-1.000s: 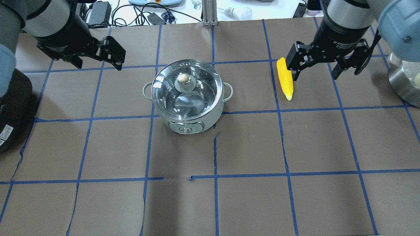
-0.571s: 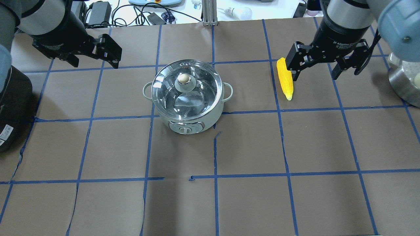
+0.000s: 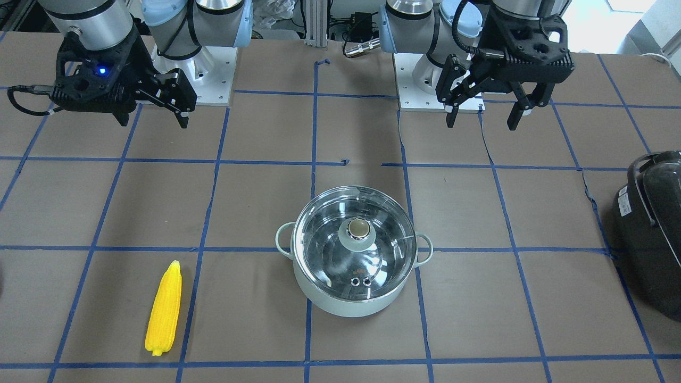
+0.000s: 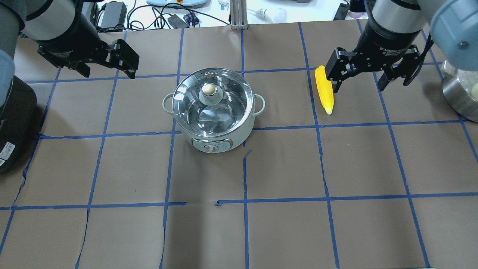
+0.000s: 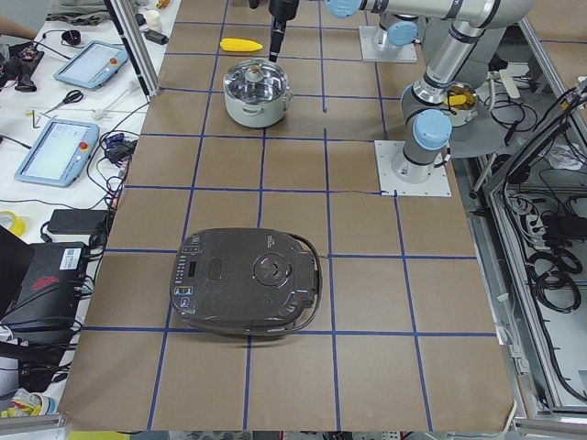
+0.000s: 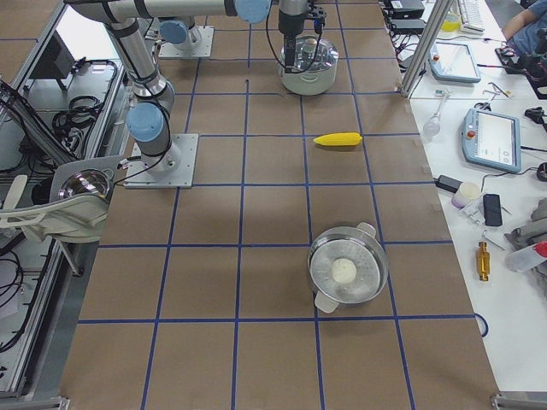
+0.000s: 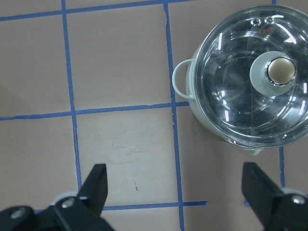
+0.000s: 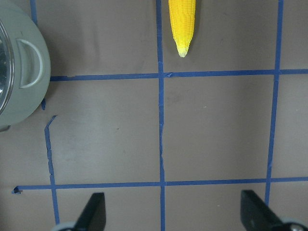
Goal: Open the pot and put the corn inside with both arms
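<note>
The mint-green pot (image 4: 186,132) stands mid-table, closed by its glass lid (image 4: 224,108) with a brass knob (image 4: 209,89). It also shows in the front view (image 3: 351,306) and in the left wrist view (image 7: 192,96). The yellow corn (image 4: 323,89) lies flat to the pot's right; it also shows in the front view (image 3: 164,308) and in the right wrist view (image 8: 182,19). My left gripper (image 4: 110,76) is open and empty, held above the table to the left of the pot. My right gripper (image 4: 357,89) is open and empty, held just right of the corn.
A large black appliance (image 4: 15,123) sits at the table's left edge. A steel steamer pot (image 4: 461,97) holding a white ball stands at the right edge. Cables and devices (image 4: 157,15) lie beyond the far edge. Blue tape lines grid the brown table cover.
My left gripper has shifted slightly left and toward the far edge, still open. The right gripper, pot and corn have not visibly moved.
</note>
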Available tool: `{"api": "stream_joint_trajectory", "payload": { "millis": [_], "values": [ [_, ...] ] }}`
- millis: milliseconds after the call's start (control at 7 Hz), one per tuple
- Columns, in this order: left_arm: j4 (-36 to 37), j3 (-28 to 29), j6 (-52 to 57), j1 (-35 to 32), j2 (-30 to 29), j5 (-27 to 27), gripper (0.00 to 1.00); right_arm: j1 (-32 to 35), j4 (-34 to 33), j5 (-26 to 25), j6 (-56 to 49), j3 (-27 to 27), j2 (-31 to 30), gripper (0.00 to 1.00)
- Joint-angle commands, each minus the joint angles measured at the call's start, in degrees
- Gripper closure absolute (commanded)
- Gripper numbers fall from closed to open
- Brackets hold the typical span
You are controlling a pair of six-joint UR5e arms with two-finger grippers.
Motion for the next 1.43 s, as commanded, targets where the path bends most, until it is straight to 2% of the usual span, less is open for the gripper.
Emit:
{"api": "stream_joint_trajectory", "payload": {
  "millis": [0,286,571,714,857,1286],
  "values": [
    [0.1,0.1,-0.4,0.0,-0.4,0.0,0.00,-0.1,0.1,0.0,-0.1,0.0,0.2,0.00],
    [0.8,3.2,-13.1,-1.6,-4.6,-0.9,0.00,-0.2,-0.2,0.1,-0.1,0.1,0.5,0.00],
    [8.1,4.0,-20.9,-9.4,-13.0,-0.3,0.00,-0.2,0.1,-0.1,-0.1,0.1,0.4,0.00],
    [9.3,4.0,-22.2,-11.2,-16.3,-0.3,0.00,-0.2,0.1,0.0,-0.2,0.1,0.4,0.00],
    [13.9,3.8,-23.5,-12.5,-19.5,-0.7,0.02,-0.2,-0.1,0.1,-0.3,0.1,0.4,0.00],
    [16.8,3.7,-23.2,-14.8,-24.8,-0.7,0.01,-0.6,-1.1,-1.1,0.5,0.1,2.0,0.00]
  ]
}}
